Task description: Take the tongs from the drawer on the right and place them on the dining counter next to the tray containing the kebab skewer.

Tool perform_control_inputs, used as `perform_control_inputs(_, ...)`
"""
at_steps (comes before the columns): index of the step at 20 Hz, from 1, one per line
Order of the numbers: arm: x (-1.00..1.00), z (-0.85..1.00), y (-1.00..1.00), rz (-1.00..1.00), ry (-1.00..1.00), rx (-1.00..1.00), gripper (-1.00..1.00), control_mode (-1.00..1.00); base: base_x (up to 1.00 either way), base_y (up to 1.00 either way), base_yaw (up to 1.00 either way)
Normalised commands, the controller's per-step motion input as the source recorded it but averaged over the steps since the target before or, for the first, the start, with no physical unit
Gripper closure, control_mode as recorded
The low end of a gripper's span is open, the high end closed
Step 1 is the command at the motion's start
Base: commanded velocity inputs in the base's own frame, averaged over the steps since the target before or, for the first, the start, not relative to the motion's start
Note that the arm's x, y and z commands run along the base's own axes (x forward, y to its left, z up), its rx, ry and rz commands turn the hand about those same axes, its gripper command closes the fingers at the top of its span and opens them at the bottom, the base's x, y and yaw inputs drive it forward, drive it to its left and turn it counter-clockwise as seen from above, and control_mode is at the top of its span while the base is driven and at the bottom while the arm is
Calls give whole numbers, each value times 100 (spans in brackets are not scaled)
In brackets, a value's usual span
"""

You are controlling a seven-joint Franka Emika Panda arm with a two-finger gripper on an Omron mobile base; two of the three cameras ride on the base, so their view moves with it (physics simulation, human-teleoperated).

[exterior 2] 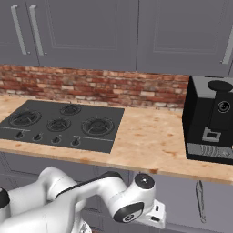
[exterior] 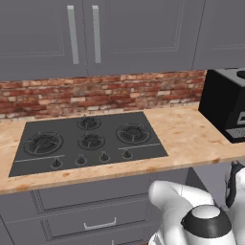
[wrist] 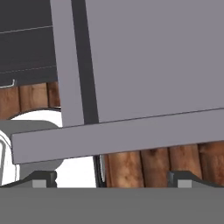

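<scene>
Grey panelled wall cabinets (exterior: pixel 95 33) with silver bar handles (exterior: pixel 72 34) above a red brick backsplash (exterior: pixel 95 95). Light wood-look countertop (exterior: pixel 186 139) with inset black gas hob (exterior: pixel 88 141), black coffee machine (exterior 2: pixel 211 120) at right. Grey panelled base drawers (exterior: pixel 91 210) below. Brown plank floor (wrist: pixel 144 164) in hand view.

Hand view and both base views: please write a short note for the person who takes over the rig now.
Gripper: open, holding nothing, low before grey cabinet fronts above a wooden floor.
Job's things: tongs in the open drawer at right; no tray or skewer seen from here. The base faces the counter with the black hob and a coffee machine.
Done: drawer open.
Left: take the tongs, place them beside the tray.
</scene>
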Motion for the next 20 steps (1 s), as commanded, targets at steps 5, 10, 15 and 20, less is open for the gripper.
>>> perform_control_inputs(5,17,17,18,0,0,-2,-100,-100,0,0,0)
perform_control_inputs(10,38,-7,17,0,0,0,-100,-100,0,0,0)
perform_control_inputs(15,31,-8,4,2,0,0,-100,-100,0,0,0)
perform_control_inputs(20,9,-18,-16,7,0,0,-100,-100,0,0,0)
